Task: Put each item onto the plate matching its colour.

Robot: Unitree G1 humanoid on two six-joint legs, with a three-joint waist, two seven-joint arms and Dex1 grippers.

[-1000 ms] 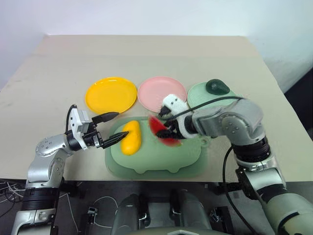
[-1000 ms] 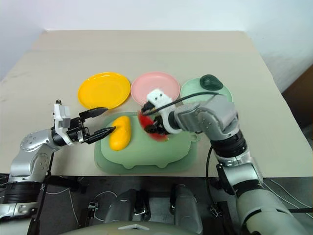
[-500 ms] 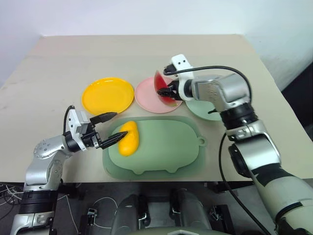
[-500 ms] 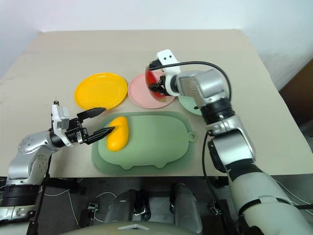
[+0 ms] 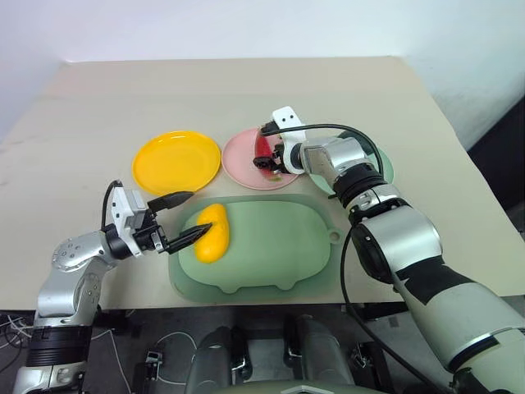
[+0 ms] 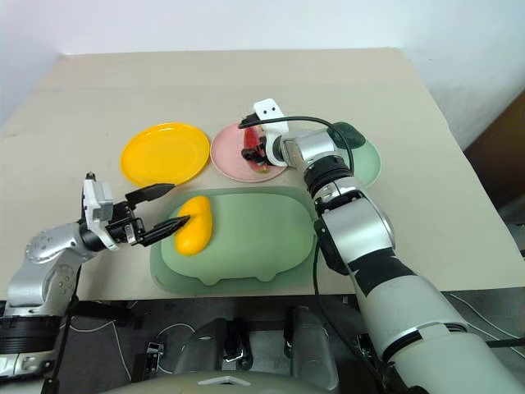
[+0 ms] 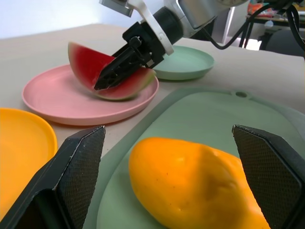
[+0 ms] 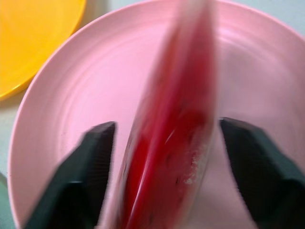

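Watermelon sits on pink plate, rind down, red face up. R gripper is right at it; in R wrist view its two fingers stand apart w/ the wedge between them and gaps either side, so jaws spread, not clamped. Wedge is blurred in that view, can't tell if a finger touches it. In L wrist view the R fingers overlap the wedge's red face, contact unclear there too.

Mango lies on the near-left part of the big green board, not on yellow plate, which is bare. L gripper is level, jaws wide, just beside mango's left end; one tip is close to the fruit but touching can't be confirmed. In L wrist view mango fills the space between the fingers, its near end cut off by frame edge.

Mint plate is mostly hidden behind R arm in head views; a dark shape at its far rim, prob. avocado, is partly covered by arm and cable.
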